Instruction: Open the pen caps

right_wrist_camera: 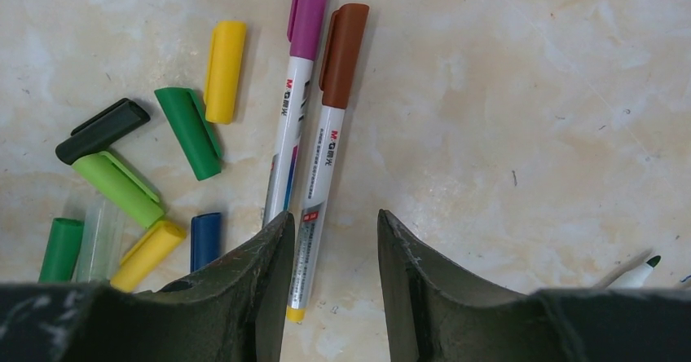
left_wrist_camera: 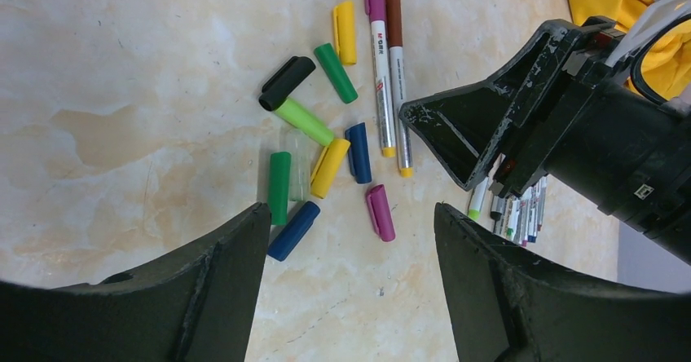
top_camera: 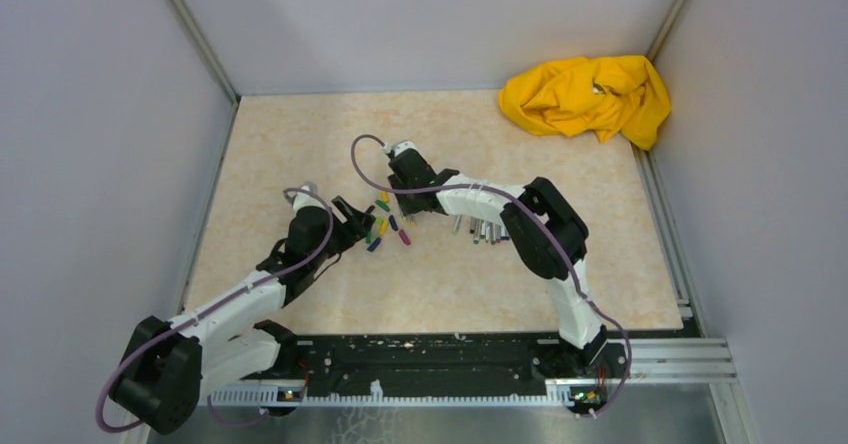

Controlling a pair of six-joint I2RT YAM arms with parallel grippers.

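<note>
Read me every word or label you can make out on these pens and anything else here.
"M&G", red, on the magenta-capped pen barrel; the characters after it are too small to read.
On the brown-capped pen, grey print and a small red label, both too blurred.
Nothing legible elsewhere.

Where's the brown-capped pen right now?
In the right wrist view, the brown-capped pen lies mid-frame, right of the magenta-capped pen, its yellow end showing between the fingers of the right tool.

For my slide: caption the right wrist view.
Open right gripper frames a brown-capped pen beside a magenta-capped pen, loose caps scattered alongside.
</note>
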